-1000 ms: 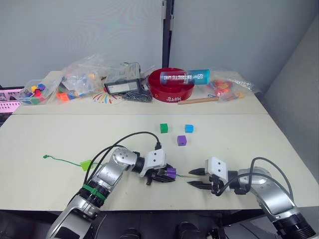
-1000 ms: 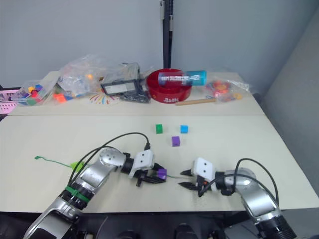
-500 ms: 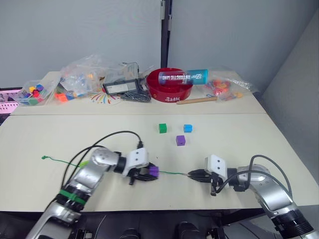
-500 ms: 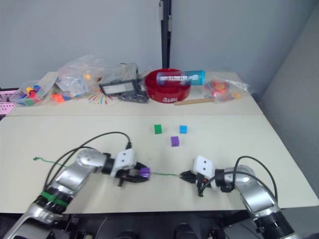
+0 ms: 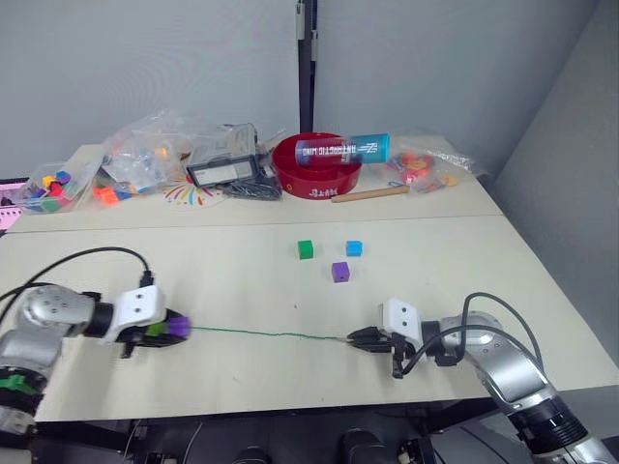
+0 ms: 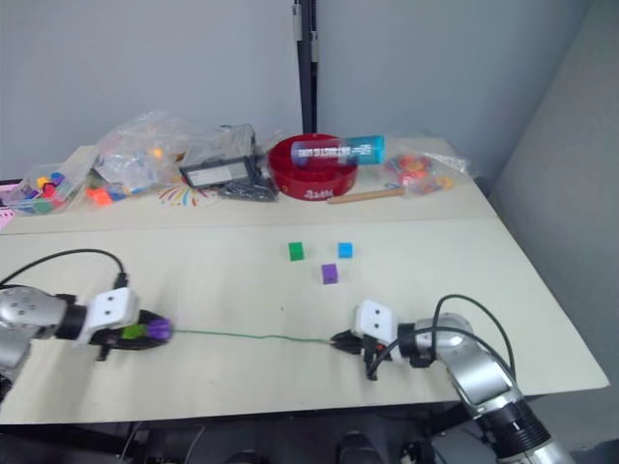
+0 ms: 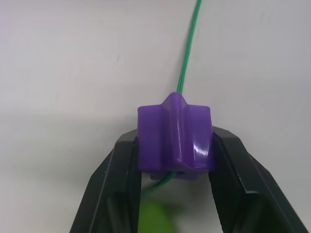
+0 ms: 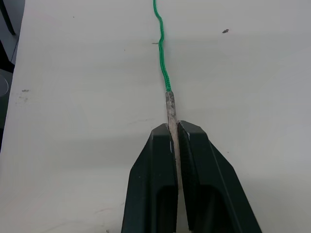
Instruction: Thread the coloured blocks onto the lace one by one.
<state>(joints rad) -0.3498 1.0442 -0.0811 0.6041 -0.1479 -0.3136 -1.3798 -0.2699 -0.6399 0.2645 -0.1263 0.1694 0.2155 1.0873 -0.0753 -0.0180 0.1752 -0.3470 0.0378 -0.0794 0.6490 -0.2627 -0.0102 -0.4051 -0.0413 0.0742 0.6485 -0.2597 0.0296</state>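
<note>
My left gripper (image 5: 166,329) is shut on a purple block (image 7: 175,138) at the table's near left. The green lace (image 5: 261,334) runs through this block and lies stretched across the table to my right gripper (image 8: 174,141), which is shut on the lace's stiff pale tip (image 8: 169,109). A lime green block (image 6: 131,332) sits on the lace just behind the purple one, between the left fingers. Loose on the table's middle lie a dark green block (image 5: 306,249), a blue block (image 5: 354,248) and a second purple block (image 5: 339,273).
At the back stand a red bowl (image 5: 316,174) with a blue tube (image 5: 343,149) across it, a wooden stick (image 5: 372,194), a black device (image 5: 227,171), clear bags of toy pieces (image 5: 145,155) and a tub of pieces (image 5: 48,184).
The right gripper closed on the lace tip. The left gripper carried the purple block far to the left along the lace, which now lies pulled out nearly straight.
</note>
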